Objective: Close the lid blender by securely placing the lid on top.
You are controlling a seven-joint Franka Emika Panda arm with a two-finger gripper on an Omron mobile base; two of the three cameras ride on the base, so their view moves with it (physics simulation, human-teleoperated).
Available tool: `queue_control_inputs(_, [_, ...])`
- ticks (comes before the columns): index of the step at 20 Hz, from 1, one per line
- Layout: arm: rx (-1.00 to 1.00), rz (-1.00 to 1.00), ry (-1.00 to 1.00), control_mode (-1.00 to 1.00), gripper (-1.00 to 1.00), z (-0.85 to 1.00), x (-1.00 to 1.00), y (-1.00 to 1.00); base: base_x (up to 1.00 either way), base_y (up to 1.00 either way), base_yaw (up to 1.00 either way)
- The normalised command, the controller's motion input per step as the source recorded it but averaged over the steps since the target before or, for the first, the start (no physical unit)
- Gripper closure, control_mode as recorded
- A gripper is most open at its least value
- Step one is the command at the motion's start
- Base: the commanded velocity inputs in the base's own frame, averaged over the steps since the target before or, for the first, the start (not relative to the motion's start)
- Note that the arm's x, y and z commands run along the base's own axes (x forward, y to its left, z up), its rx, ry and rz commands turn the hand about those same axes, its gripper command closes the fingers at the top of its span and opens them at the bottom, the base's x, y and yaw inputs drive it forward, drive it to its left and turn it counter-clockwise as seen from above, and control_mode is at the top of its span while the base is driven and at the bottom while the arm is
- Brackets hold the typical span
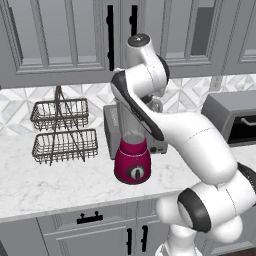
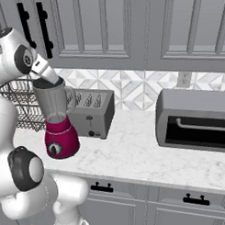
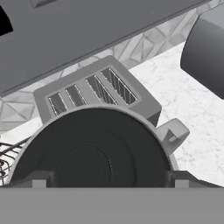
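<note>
End effector (image 3: 107, 181) spread wide, gripping nothing, directly above lid (image 3: 92, 148) seated on blender (image 2: 59, 123) jar

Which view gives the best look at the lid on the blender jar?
The hand view: the lid shows as a broad black disc across the jar mouth, the toaster behind it. In the right base view the blender stands plain, but the gripper covers its top. In the left base view the arm hides the jar's top.
</note>
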Motion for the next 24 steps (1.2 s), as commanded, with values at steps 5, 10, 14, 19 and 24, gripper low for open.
queue_control_inputs(5, [0.00, 0.00, 0.03, -1.00, -1.00, 0.01, -0.24, 0.00, 0.00, 0.00, 0.00])
queue_control_inputs(10, [0.00, 0.00, -0.04, -1.00, -1.00, 0.05, -0.62, 0.00, 0.00, 0.00, 0.00])
queue_control_inputs(14, [0.00, 0.00, -0.18, -1.00, -1.00, 0.00, -0.81, 0.00, 0.00, 0.00, 0.00])
queue_control_inputs(19, [0.00, 0.00, -0.18, -1.00, -1.00, 0.00, -0.88, -0.23, 0.00, 0.00, 0.00])
queue_control_inputs(24, [0.00, 0.00, -0.15, -1.00, -1.00, 0.00, -0.68, -0.76, 0.00, 0.00, 0.00])
